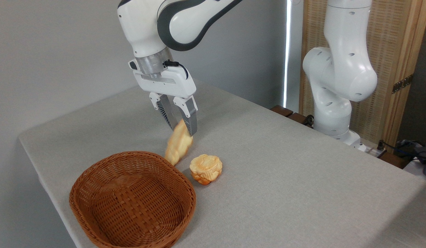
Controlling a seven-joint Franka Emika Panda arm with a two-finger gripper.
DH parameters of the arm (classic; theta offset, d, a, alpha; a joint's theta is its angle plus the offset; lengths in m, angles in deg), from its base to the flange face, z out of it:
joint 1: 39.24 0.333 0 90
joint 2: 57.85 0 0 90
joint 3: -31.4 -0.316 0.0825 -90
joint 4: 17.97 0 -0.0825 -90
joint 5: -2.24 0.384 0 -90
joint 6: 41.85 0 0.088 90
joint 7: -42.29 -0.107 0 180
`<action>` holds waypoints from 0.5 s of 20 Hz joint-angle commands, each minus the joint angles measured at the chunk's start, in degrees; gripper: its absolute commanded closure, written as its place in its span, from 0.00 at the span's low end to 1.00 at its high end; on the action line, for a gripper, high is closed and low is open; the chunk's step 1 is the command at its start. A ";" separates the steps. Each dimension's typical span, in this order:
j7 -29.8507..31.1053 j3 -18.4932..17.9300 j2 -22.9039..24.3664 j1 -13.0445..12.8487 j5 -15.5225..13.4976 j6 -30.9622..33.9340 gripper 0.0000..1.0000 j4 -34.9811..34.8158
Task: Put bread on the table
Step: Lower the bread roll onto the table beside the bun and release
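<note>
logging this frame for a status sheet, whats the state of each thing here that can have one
gripper: fingers slightly apart, top end of the bread between them
bread: blurred, tilted steeply, lower end down by the basket rim; contact with the table cannot be told
bun: resting on the table, apart from the gripper
basket: upright, nothing inside
table: covered in grey cloth
</note>
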State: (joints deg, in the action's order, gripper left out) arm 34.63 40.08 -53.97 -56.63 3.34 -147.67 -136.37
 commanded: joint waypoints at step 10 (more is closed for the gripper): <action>-2.27 -6.64 0.16 1.31 1.88 -0.44 0.00 9.50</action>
State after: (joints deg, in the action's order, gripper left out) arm 34.63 37.52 -53.76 -55.75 4.55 -147.83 -130.61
